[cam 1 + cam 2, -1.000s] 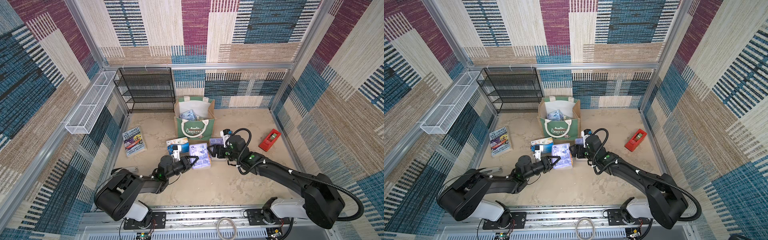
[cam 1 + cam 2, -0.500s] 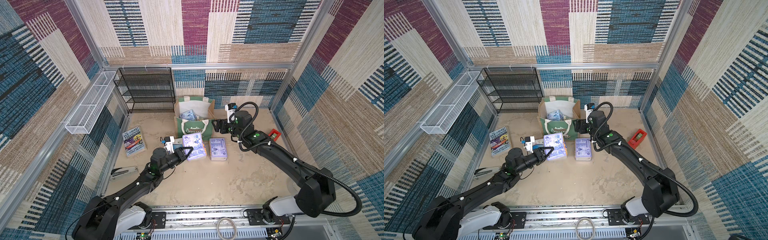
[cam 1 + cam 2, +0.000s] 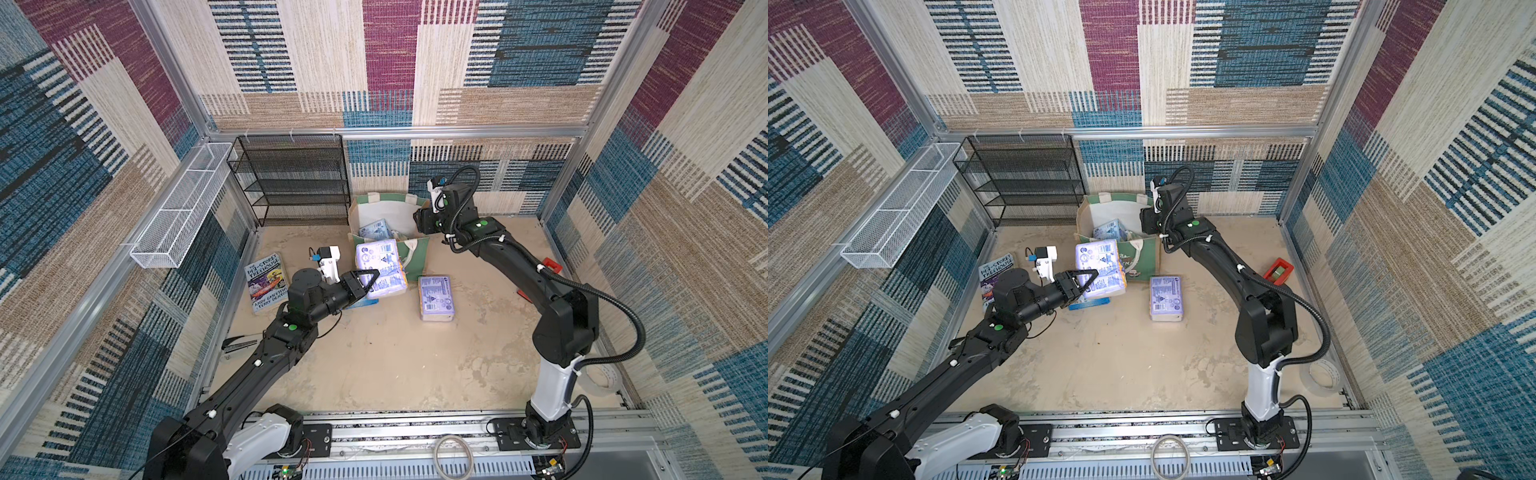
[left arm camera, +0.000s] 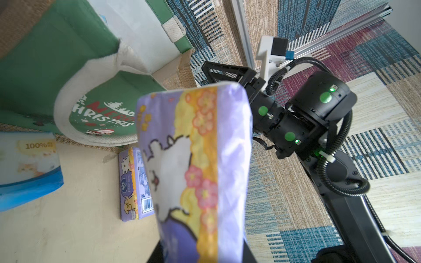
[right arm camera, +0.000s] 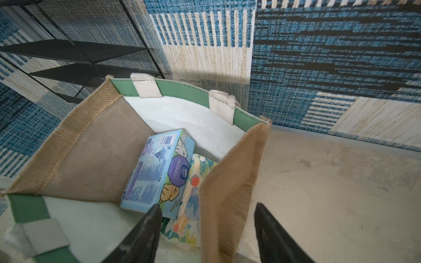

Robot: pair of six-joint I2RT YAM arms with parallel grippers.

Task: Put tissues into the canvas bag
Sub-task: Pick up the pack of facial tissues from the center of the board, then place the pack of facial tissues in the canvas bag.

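Likely soft and light, the pack (image 3: 380, 266) sits pinched by one end in our left claw (image 3: 371, 281); our right claw (image 5: 207, 206) gapes astride one wall of the bag (image 5: 91, 148).

Green on bag (image 4: 45, 57) front, red-and-white "Christmas" lettering; tan jute sides, white lining and handles. Lavender on held pack (image 4: 193, 159), with yellow band, pink flowers, white cartoon animal. Lavender too on floor pack (image 3: 435, 298). Light blue on pack in bag (image 5: 157, 173), purple disc, yellow figure. Black mesh rack (image 3: 291, 183). White wire basket (image 3: 178, 212). Blue, maroon, tan striped walls (image 3: 390, 50).
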